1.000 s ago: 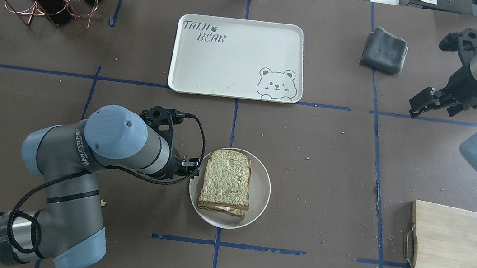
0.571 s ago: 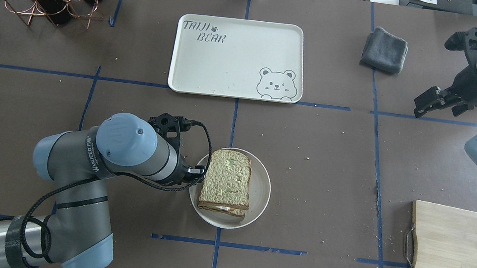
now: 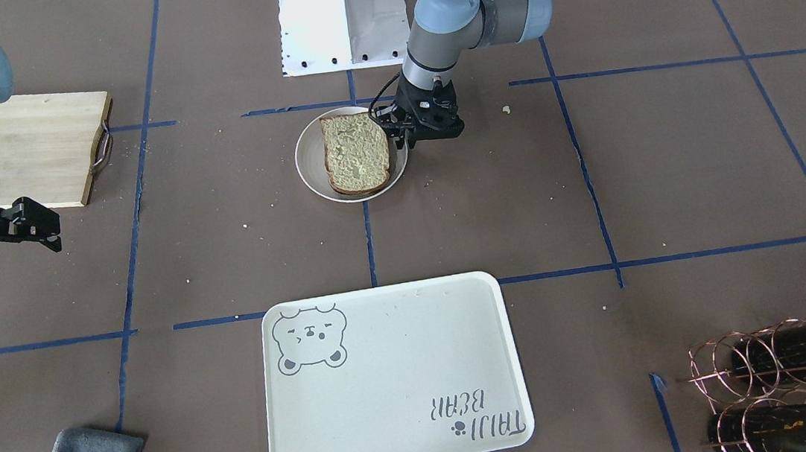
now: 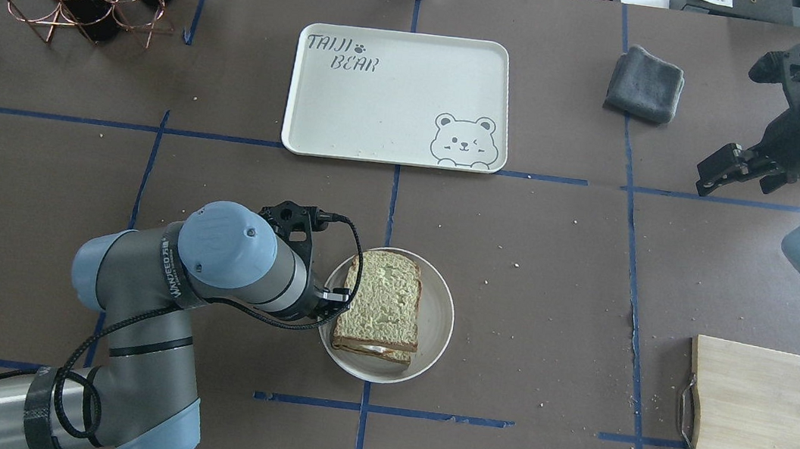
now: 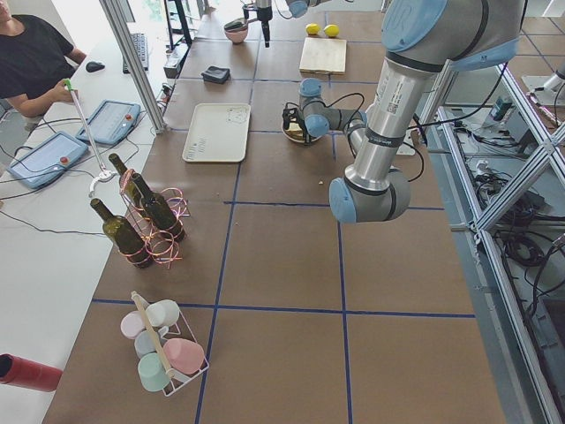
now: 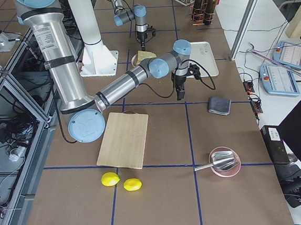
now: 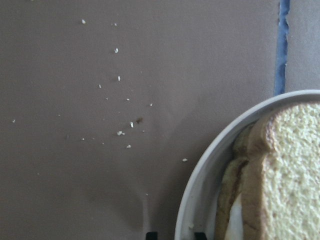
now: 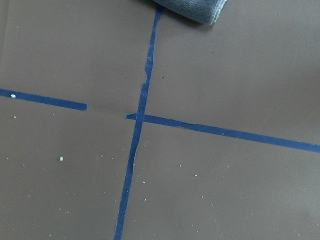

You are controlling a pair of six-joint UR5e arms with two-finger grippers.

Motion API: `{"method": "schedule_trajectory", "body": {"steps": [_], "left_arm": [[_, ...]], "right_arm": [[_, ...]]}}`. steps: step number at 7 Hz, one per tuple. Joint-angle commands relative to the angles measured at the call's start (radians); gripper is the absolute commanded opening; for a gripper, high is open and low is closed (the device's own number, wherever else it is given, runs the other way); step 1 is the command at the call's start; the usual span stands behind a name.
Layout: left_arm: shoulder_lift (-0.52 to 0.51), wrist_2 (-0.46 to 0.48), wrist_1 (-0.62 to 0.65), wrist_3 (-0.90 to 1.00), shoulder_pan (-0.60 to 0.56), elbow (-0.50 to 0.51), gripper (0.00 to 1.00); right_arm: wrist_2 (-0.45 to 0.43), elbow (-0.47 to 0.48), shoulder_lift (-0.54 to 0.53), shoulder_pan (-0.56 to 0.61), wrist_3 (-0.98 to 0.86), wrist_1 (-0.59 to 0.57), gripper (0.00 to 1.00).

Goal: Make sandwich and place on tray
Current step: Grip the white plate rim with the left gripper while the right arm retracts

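Straddling the rim of the small round off-white plate (image 4: 438,321), the left gripper (image 4: 339,298) holds its jaws narrowly parted, likely to carry plate and sandwich (image 4: 382,298) together. That sandwich, tan crusted slices with white egg between, sits near the middle of the plate. The right gripper (image 4: 711,175) hangs parted by the right edge.

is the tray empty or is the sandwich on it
Empty. The tray holds nothing but its printed bear; the sandwich sits on the round plate, apart from it.

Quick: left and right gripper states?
Left gripper: partly open, jaws straddling the plate rim, not gripping it.
Right gripper: open, empty.
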Motion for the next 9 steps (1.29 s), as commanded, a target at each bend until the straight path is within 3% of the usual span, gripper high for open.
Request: {"method": "schedule_trajectory", "body": {"steps": [1, 7, 8, 9], "left_arm": [[-0.001, 0.001, -0.025, -0.003, 0.000, 0.009, 0.20], [-0.004, 0.001, -0.026, -0.001, 0.000, 0.020, 0.22], [-0.004, 0.001, -0.026, -0.001, 0.000, 0.020, 0.15], [-0.007, 0.001, -0.026, -0.003, 0.000, 0.015, 0.00]], "right_arm": [[0.000, 0.001, -0.001, 0.000, 0.001, 0.000, 1.00], [0.000, 0.001, -0.010, 0.003, 0.002, 0.000, 1.00], [0.000, 0.001, -0.010, 0.003, 0.002, 0.000, 1.00], [0.000, 0.001, -0.010, 0.003, 0.002, 0.000, 1.00]]}}
